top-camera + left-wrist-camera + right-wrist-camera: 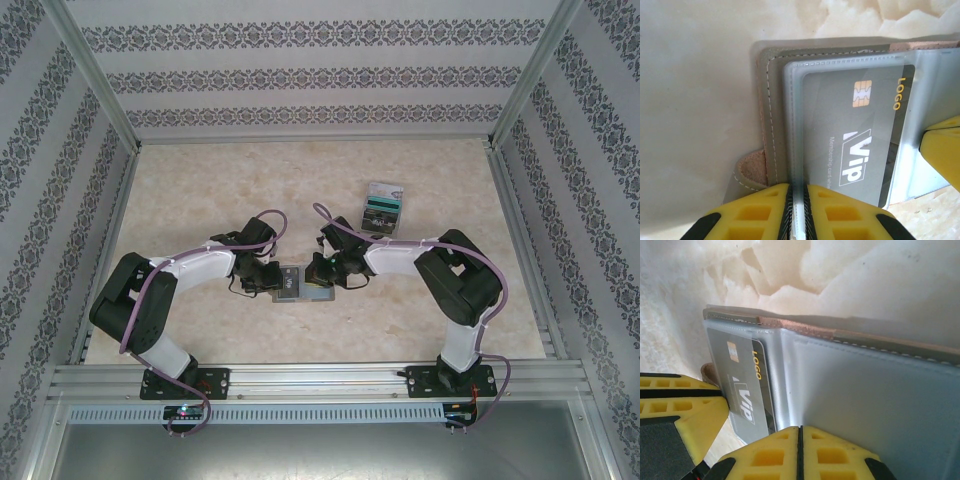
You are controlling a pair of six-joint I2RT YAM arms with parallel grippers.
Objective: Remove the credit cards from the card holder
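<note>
Your flat grey-brown stitched folding card holder (298, 288) lies open on the marbled beige table (200, 190). It's lower centre in the top view, long axis left-right between both claws. Left claw (797, 220) clamps it by its clear plastic sleeve (795, 125), jaws nearly together. A matte grey VIP credit card (855, 145) with a gold chip sits inside. Right claw (800, 455) is fully closed over the pale half, close to the fold; can't tell if it grips. You've got bare table above and left.
</note>
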